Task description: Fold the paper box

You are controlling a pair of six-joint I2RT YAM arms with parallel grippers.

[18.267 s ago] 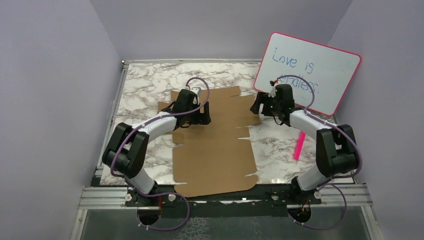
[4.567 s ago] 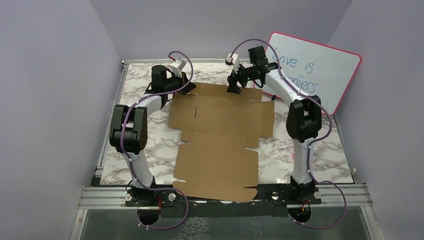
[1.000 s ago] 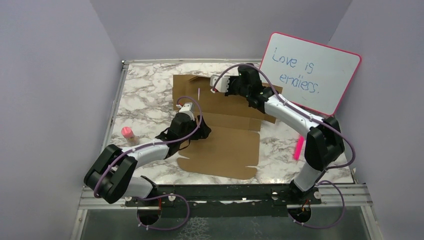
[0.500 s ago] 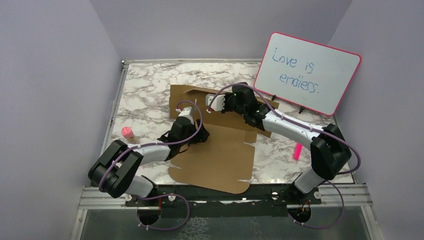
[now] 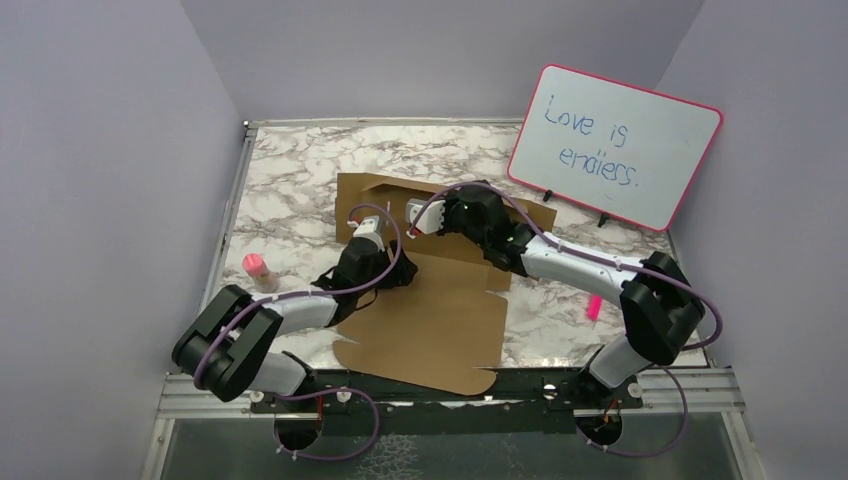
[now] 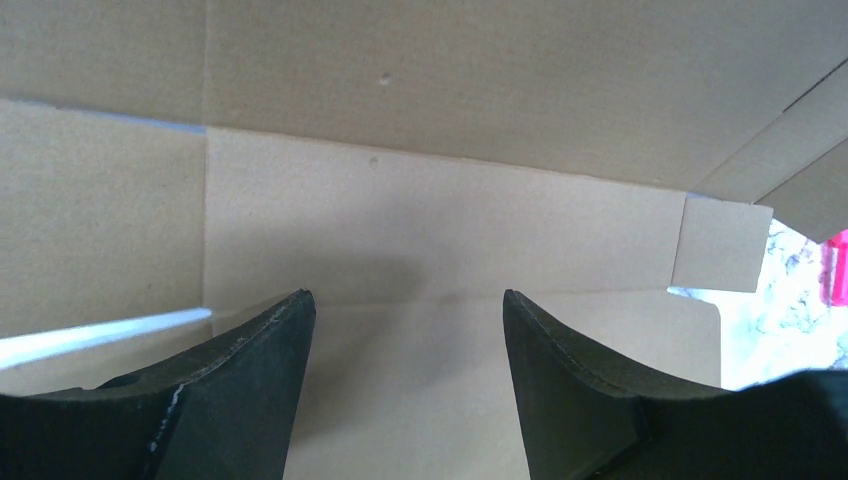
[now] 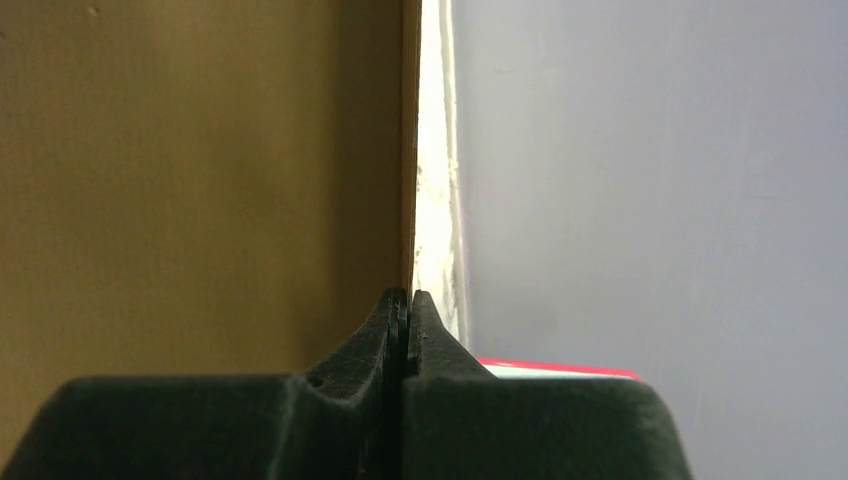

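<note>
A: Does the right gripper (image 7: 405, 297) pinch the paper box (image 7: 200, 170)?

B: I cannot tell. Its own camera shows the cardboard edge running down to the closed tips, but whether it sits between them is hidden. From above, the tips are behind the wrist (image 5: 478, 216) itself.

A: And the left gripper (image 6: 405, 300)?

B: Its fingers (image 6: 250, 400) are cut off at the bottom edge, and the cardboard ahead of them runs out past the top and left edges. To the right of the fingers a red thing (image 6: 836, 268) is cut by the edge; I cannot name it.

A: The small pink-topped thing (image 5: 254, 267) well to the left of that gripper?

B: Too small to tell.
</note>
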